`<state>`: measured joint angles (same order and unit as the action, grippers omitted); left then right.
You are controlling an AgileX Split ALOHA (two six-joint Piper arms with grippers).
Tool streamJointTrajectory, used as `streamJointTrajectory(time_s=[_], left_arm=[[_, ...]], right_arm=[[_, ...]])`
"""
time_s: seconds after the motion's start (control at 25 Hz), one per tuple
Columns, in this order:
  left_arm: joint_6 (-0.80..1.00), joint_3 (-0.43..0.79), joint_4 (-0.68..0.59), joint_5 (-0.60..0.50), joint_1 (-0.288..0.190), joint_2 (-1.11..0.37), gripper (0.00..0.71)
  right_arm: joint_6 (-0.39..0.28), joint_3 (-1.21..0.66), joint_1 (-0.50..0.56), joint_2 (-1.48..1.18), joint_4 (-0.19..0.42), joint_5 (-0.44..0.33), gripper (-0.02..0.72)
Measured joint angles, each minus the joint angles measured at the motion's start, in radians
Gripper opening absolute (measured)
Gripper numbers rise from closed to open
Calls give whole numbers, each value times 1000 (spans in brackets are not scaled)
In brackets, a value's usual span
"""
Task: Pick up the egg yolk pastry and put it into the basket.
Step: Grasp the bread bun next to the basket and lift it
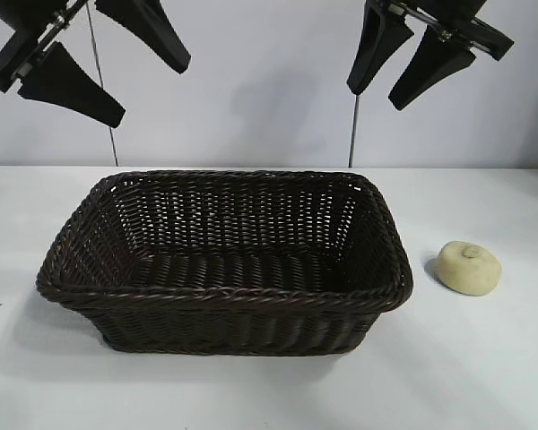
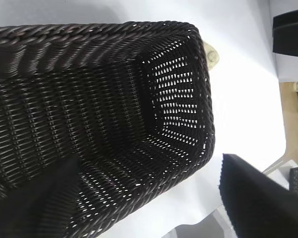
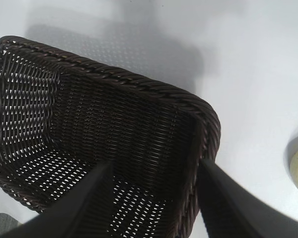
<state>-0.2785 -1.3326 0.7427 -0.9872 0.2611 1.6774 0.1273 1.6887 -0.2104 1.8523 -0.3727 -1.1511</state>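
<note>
Looking down the table [image 1: 63, 394] from the exterior camera, I have the basket [image 1: 224, 300] sitting just left of centre on the white surface, dark brown wicker with a braided rim and nothing inside it. At roughly three o'clock from the basket, just beside its right end but not touching, the egg yolk pastry [image 1: 469, 268] rests on the table, pale cream with its little nub facing up. My left gripper [image 1: 88, 55] hangs high at about eleven o'clock from the basket, well above it, with its black fingers spread wide and nothing between them. My right gripper [image 1: 411, 55] hangs high at about one o'clock from the basket, also clear of everything, its fingers parted less widely and holding nothing. Through the left wrist camera I see down into the basket's weave with a sliver of the pastry past the far corner of the rim. Through the right wrist camera the pastry only peeks in at the edge, beyond the basket's near corner.
</note>
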Motion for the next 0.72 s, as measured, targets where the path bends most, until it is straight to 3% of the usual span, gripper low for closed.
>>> streamJointTrajectory(time_s=[0.48, 0.72], left_arm=[[0, 0, -11, 5, 0, 0, 567], [0, 0, -12, 7, 0, 0, 567]], right_arm=[[0, 0, 0, 0, 1, 10, 381], [-27, 0, 15, 0, 102, -3, 381]])
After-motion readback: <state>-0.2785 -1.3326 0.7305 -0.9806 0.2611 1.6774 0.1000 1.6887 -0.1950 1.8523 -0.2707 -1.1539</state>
